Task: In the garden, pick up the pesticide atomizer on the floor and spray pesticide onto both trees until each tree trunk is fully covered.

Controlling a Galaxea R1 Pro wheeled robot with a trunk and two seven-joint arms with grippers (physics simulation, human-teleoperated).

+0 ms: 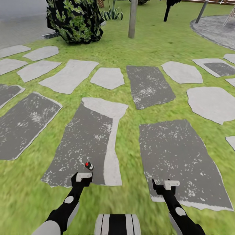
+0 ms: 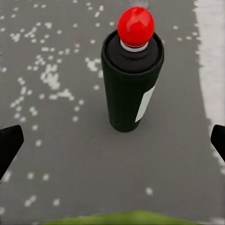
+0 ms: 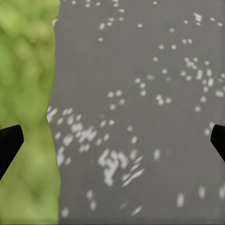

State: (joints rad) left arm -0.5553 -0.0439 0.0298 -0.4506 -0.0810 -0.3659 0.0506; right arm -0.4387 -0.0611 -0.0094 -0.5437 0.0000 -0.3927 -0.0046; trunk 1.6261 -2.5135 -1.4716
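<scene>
Pesticide atomizer (image 2: 132, 70) stands upright on the dark stepping stone (image 1: 85, 137), just ahead of the left gripper (image 1: 83, 176). Left gripper fingers spread wide, nothing held. Right gripper (image 1: 166, 184), to the atomizer's right, also spread and empty over the next stone (image 3: 140, 108).

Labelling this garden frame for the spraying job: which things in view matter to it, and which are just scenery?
Job: pesticide atomizer, standing upright on a dark stepping stone; left gripper, jaws open before it; tree trunk.
Scenery: flowering bush, right gripper, grass.

Grass lawn (image 1: 137, 42) with grey stepping stones (image 1: 85, 137); atomizer (image 1: 88, 165) upright on dark stone.
</scene>
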